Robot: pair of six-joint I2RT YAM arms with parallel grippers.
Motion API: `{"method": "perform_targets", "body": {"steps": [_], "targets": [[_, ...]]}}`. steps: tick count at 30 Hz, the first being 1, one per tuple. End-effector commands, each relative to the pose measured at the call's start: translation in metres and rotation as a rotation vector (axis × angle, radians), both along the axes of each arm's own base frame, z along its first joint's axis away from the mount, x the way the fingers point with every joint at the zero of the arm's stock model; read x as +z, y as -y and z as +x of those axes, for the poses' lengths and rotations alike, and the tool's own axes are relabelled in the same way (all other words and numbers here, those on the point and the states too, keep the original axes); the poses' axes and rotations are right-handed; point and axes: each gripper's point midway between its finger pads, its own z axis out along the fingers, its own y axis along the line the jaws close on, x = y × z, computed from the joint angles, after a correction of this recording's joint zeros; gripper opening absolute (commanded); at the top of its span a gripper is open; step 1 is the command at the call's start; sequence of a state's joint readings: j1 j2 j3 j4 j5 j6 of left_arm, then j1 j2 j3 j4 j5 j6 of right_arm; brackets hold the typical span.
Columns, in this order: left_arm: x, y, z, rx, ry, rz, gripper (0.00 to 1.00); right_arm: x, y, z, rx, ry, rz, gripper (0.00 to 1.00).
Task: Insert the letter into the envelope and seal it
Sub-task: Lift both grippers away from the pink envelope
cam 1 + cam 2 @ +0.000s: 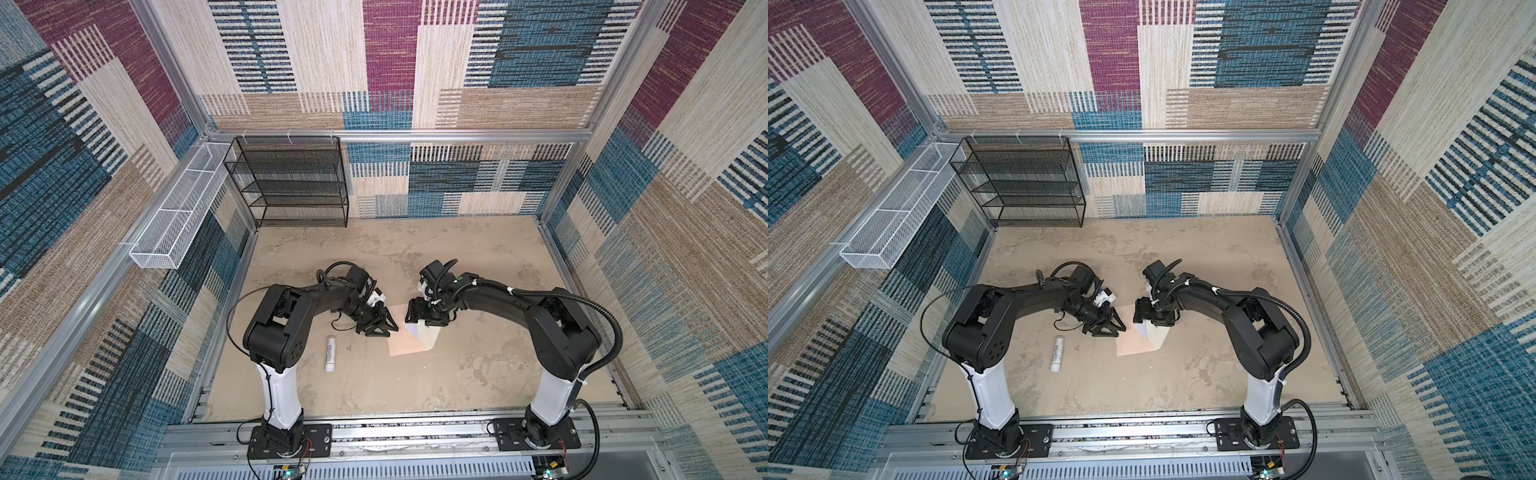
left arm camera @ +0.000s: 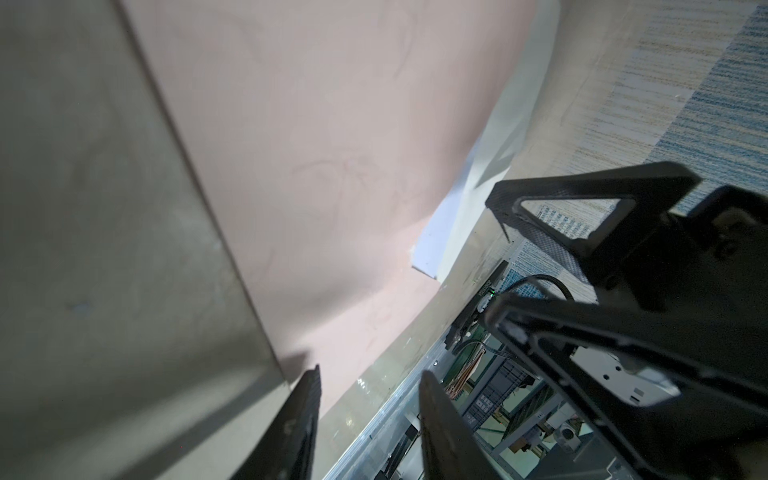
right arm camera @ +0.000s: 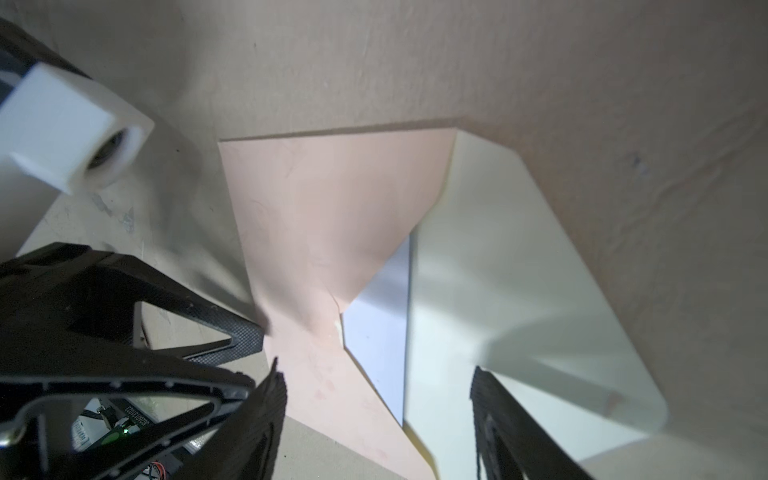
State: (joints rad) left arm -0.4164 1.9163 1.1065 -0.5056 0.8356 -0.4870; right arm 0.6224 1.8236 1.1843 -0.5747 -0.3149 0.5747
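Note:
The peach envelope (image 1: 405, 343) lies flat mid-table, its cream flap (image 3: 498, 270) folded open to one side. A strip of the white letter (image 3: 378, 332) shows in the envelope's V-shaped mouth, the rest tucked inside; the left wrist view shows the same strip (image 2: 436, 241). My right gripper (image 3: 378, 374) hangs open just above the mouth, one finger over the peach face and one over the flap. My left gripper (image 2: 370, 372) is open at the envelope's left edge, with only table and the envelope's corner between its fingers. One left fingertip (image 3: 249, 332) reaches the envelope's edge.
A white glue stick (image 1: 331, 352) lies on the table left of the envelope, near the left arm. A black mesh shelf (image 1: 291, 183) stands at the back left, and a white mesh basket (image 1: 178, 216) hangs on the left wall. Patterned walls enclose the table.

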Motion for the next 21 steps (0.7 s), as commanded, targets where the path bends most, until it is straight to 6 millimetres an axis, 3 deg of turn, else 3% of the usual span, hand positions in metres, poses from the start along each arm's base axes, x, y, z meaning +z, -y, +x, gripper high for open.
{"method": "perform_targets", "body": {"steps": [1, 12, 16, 21], "targets": [[0.004, -0.002, 0.001, -0.014, 0.022, 0.007, 0.43, 0.004, -0.002, 0.002, 0.003, 0.010, 0.009, 0.74], [0.006, -0.002, 0.001, -0.010, 0.023, 0.008, 0.43, 0.012, -0.015, 0.011, -0.004, 0.021, 0.060, 0.71], [0.024, -0.002, 0.003, -0.011, 0.063, -0.002, 0.43, 0.030, -0.008, 0.017, -0.013, 0.093, 0.046, 0.72], [0.062, -0.007, 0.004, -0.009, 0.147, 0.010, 0.43, 0.066, 0.002, 0.027, -0.027, 0.252, 0.064, 0.72]]}}
